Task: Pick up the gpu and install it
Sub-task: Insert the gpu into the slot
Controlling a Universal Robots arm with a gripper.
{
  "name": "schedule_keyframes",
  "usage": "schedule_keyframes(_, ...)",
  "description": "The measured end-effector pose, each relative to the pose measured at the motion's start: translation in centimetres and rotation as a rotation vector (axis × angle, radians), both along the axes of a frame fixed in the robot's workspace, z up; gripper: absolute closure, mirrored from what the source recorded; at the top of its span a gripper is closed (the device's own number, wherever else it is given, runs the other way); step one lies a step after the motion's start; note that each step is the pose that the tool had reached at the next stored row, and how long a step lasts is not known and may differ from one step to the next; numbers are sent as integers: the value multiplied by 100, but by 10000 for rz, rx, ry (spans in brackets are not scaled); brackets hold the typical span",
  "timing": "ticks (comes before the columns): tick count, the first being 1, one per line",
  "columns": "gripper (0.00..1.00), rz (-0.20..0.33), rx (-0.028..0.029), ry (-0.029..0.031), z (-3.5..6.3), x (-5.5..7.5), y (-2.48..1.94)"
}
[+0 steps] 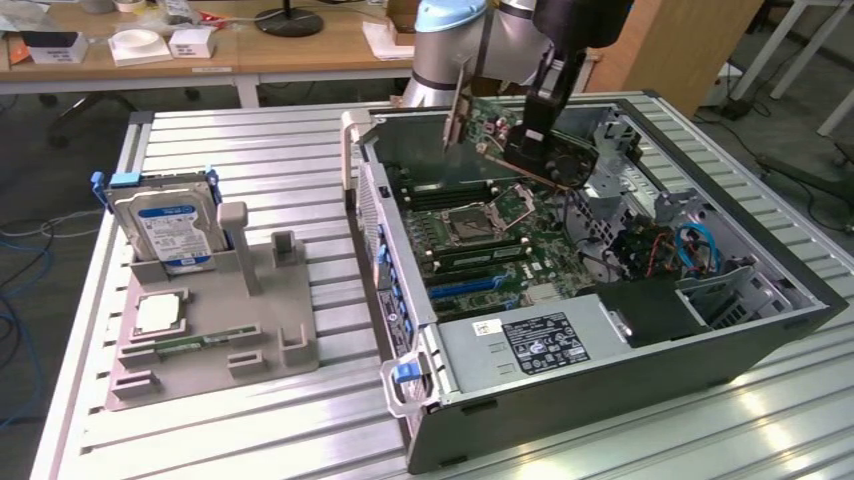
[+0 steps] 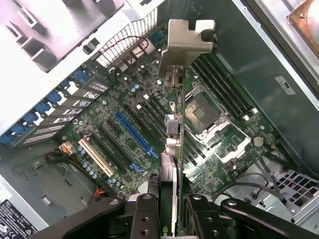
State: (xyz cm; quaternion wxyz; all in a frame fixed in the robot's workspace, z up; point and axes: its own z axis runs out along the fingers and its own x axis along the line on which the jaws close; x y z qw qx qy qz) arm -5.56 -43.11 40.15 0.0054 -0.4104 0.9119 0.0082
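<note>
While in hand [image 2: 172, 211], gpu [image 2: 185, 42] above motherboard [image 2: 119, 134].

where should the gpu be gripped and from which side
Pinch its two flat faces near the upper edge, coming from above, as the gripper does now. The gpu is thin and hangs edge-on, so this leaves its metal bracket and lower edge free above the motherboard.
</note>
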Motion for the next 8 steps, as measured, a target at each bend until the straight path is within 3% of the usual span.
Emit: schedule_keyframes(8,73,491,0,0,0,0,-3)
